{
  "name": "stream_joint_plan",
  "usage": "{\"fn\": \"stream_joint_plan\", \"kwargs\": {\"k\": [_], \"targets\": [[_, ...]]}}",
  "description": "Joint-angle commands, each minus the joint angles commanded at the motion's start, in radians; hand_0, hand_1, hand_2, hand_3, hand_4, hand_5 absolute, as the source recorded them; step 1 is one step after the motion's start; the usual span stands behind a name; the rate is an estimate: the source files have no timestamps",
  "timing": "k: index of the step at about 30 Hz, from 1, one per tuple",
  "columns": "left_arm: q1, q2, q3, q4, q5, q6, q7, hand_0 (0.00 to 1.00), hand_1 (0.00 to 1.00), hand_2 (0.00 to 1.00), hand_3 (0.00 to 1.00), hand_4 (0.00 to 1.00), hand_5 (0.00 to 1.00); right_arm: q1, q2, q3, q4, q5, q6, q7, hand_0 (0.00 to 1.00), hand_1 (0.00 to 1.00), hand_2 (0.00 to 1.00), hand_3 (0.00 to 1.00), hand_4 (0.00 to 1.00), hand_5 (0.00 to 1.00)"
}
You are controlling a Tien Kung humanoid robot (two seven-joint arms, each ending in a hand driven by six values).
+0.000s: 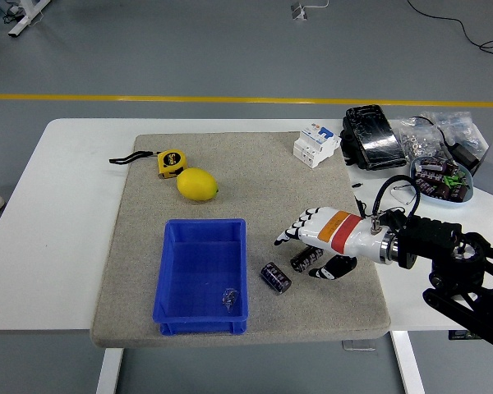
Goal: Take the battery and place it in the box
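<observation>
Two dark cylindrical batteries lie on the grey mat [246,172]: one battery [275,277] sits just right of the blue box [202,275], the other battery [304,258] lies partly under my right hand [306,250]. That white hand with black fingertips is open, its fingers [294,231] spread above this second battery and its thumb [326,270] below it, with no grasp closed. The blue box stands at the mat's front left and holds a small metallic item [228,297]. My left arm is out of view.
A lemon [197,184] and a yellow tape measure [170,162] lie behind the box. A white circuit breaker [315,144], a black pouch [370,137], bags of parts [431,135] and a bowl of small parts [442,180] crowd the back right.
</observation>
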Motion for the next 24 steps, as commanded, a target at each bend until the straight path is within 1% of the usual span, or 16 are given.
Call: {"fn": "stream_joint_plan", "kwargs": {"k": [3, 4, 5, 9, 10, 15, 16, 21, 22, 24], "targets": [[-0.002, 0.0, -0.002, 0.0, 0.006, 0.0, 0.001, 0.586, 0.54, 0.61, 0.607, 0.693, 0.58, 0.006, 0.011, -0.014, -0.033, 0.017, -0.033, 0.018, 0.783, 0.734, 0.739, 0.799, 0.834, 0.093], [-0.002, 0.0, -0.002, 0.0, 0.005, 0.0, 0.001, 0.584, 0.538, 0.606, 0.606, 0.693, 0.578, 0.008, 0.017, -0.021, -0.048, 0.023, -0.041, 0.023, 0.735, 0.692, 0.709, 0.742, 0.803, 0.082], [-0.003, 0.0, -0.003, 0.0, 0.006, 0.0, 0.002, 0.584, 0.538, 0.606, 0.606, 0.693, 0.578, 0.01, 0.021, -0.026, -0.061, 0.028, -0.046, 0.026, 0.735, 0.692, 0.709, 0.742, 0.803, 0.082], [-0.005, 0.0, -0.005, -0.001, 0.012, 0.0, 0.003, 0.584, 0.538, 0.606, 0.606, 0.693, 0.578, 0.01, 0.035, -0.041, -0.093, 0.037, -0.053, 0.03, 0.735, 0.692, 0.709, 0.742, 0.803, 0.082], [-0.005, 0.0, -0.005, -0.001, 0.012, 0.0, 0.003, 0.584, 0.537, 0.604, 0.606, 0.691, 0.576, 0.009, 0.038, -0.044, -0.099, 0.04, -0.055, 0.03, 0.723, 0.68, 0.704, 0.715, 0.781, 0.077], [-0.007, -0.002, -0.006, -0.001, 0.014, 0.0, 0.004, 0.584, 0.537, 0.604, 0.606, 0.691, 0.576, 0.006, 0.056, -0.062, -0.137, 0.06, -0.064, 0.037, 0.723, 0.68, 0.704, 0.715, 0.781, 0.077], [-0.007, -0.002, -0.007, -0.001, 0.015, 0.0, 0.004, 0.584, 0.536, 0.603, 0.605, 0.69, 0.575, 0.006, 0.058, -0.064, -0.143, 0.063, -0.067, 0.038, 0.704, 0.67, 0.697, 0.687, 0.756, 0.071], [-0.006, -0.002, -0.008, -0.002, 0.019, 0.0, 0.006, 0.584, 0.536, 0.603, 0.605, 0.69, 0.575, 0.003, 0.069, -0.063, -0.175, 0.077, -0.075, 0.041, 0.704, 0.67, 0.697, 0.687, 0.756, 0.071], [-0.006, -0.002, -0.009, -0.002, 0.02, 0.0, 0.007, 0.581, 0.536, 0.603, 0.606, 0.69, 0.574, 0.001, 0.071, -0.064, -0.18, 0.08, -0.076, 0.041, 0.694, 0.656, 0.668, 0.664, 0.724, 0.059], [-0.005, -0.002, -0.009, -0.002, 0.021, 0.0, 0.007, 0.581, 0.536, 0.603, 0.606, 0.69, 0.574, -0.002, 0.075, -0.066, -0.189, 0.083, -0.079, 0.043, 0.694, 0.656, 0.668, 0.664, 0.724, 0.059]]}}
